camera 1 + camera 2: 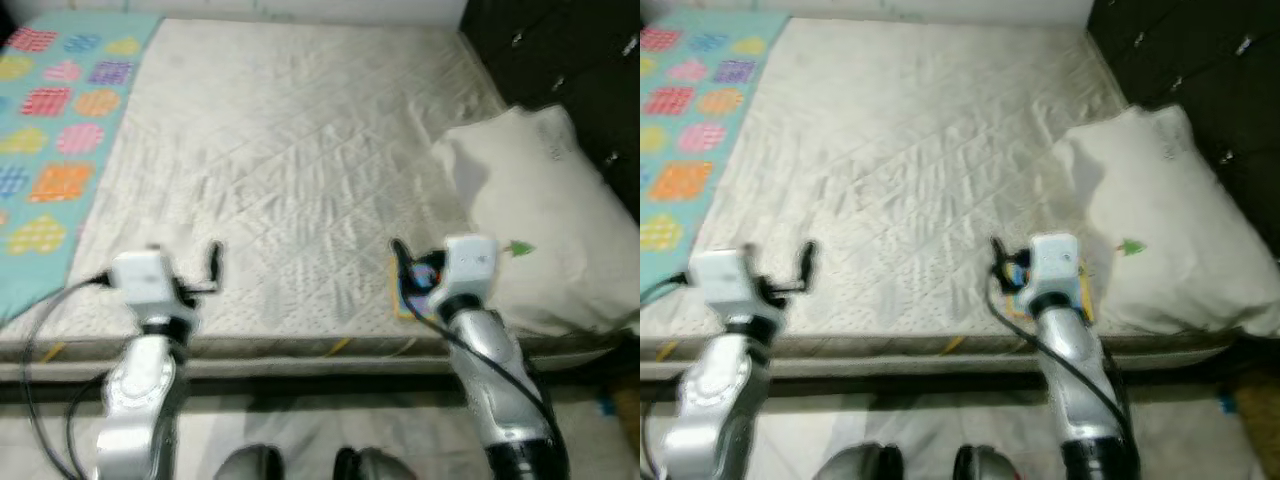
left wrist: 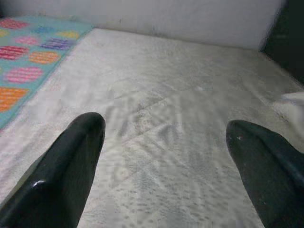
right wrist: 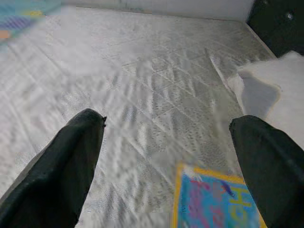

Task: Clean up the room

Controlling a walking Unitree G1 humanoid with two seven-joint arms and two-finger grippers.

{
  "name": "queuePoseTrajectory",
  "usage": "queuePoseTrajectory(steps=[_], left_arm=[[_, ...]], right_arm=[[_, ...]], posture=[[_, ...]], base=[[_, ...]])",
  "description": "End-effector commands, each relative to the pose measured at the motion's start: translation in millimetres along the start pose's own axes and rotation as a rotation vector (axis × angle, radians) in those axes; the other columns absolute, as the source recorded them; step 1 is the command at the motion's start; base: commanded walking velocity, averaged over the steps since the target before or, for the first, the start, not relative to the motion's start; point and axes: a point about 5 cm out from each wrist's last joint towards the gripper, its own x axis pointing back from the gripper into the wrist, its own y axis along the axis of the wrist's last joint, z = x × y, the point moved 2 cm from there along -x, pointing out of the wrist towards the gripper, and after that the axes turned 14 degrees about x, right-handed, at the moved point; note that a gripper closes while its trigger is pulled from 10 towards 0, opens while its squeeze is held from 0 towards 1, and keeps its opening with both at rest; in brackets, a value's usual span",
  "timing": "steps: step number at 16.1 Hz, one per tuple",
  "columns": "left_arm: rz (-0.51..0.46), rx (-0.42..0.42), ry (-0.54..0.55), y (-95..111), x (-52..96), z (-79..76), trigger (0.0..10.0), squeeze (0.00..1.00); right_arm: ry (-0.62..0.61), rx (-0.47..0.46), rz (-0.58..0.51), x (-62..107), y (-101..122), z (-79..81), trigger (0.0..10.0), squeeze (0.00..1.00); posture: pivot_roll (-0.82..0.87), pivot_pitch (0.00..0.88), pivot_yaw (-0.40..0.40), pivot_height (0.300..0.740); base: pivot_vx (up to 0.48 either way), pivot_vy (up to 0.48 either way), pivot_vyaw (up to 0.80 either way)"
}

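From the head views, I have both arms raised over the near edge of the bed; the pillow lies at its right side. Left wrist: my left hand is spread apart, empty. Right wrist: my right hand, fingers apart, hovers above a small colourful book beside the pillow. I should descend straight and square up before closing.

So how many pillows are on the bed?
1: a soft white fabric pillow on the bare quilted mattress, by the robot's right; others might hide beyond the picture.
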Motion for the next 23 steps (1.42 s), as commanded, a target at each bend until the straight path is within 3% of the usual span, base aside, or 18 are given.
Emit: queuePoseTrajectory(steps=[1,13,23], left_arm=[[0.0,-0.014,0.009,1,0.5,3.5,10.0,0.0],[-0.009,-0.012,0.002,0,-2.4,1.0,10.0,0.0],[-0.023,0.018,-0.062,3,-1.6,-6.8,10.0,0.0]], right_arm=[[-0.006,-0.003,-0.009,0.2,2,-0.4,10.0,0.0],[0.02,0.02,-0.022,-3.1,4,2.9,10.0,0.0],[0.015,0.026,-0.027,-3.8,5,2.4,10.0,0.0]], posture=[[0.06,0.187,-0.05,0.74],[0.06,0.171,-0.057,0.74],[0.05,0.177,-0.051,0.74]], base=[[0.0,0.458,0.0],[0.0,0.467,0.0],[0.086,0.0,0.0]])
